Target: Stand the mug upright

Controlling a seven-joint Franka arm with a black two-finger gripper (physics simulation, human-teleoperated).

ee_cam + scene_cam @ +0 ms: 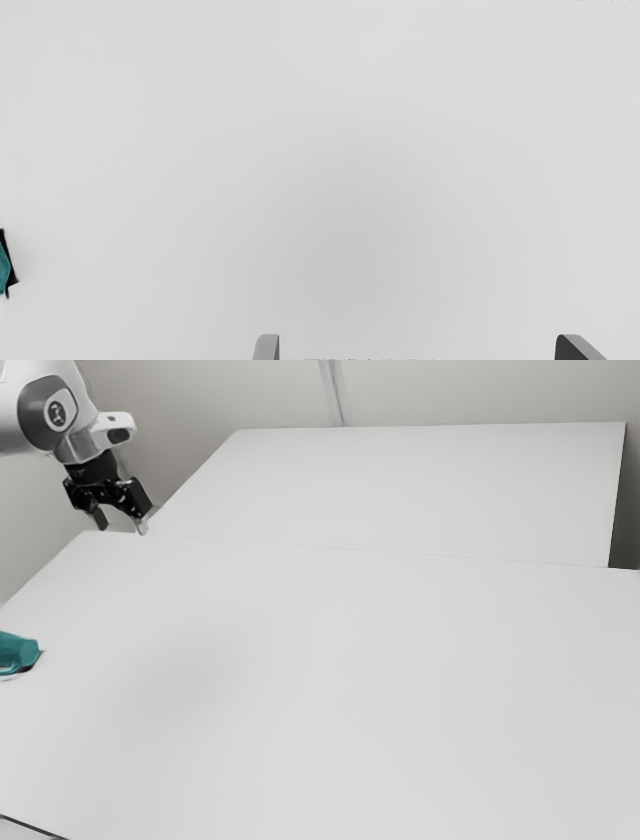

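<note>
Single arm; its black gripper hung near the far edge of the white table, fingers spread wide and released, nothing between them. Teal mug, so called on the task's word, sat on the tabletop at the exterior view's left edge, cut off by the frame, nearer that camera than the gripper was. Key relation: from the hand, it lay well off to one side, outside the gap, past the finger showing a pale grey face rather than the one with the dark inner face. Any reach for it, I judged, would have to travel sideways that way and down. Long axis could not be read from so small a part; nor could I tell upright from tipped. Scene fitted a mug awaiting righting as well as one let go, the hand clear of it. Visible part angular, teal, with a black sliver running along it to a sharp corner. Tabletop smooth, matte, softly shaded; a fine seam divided it from a white panel beyond. Walls plain, pale grey.
</note>
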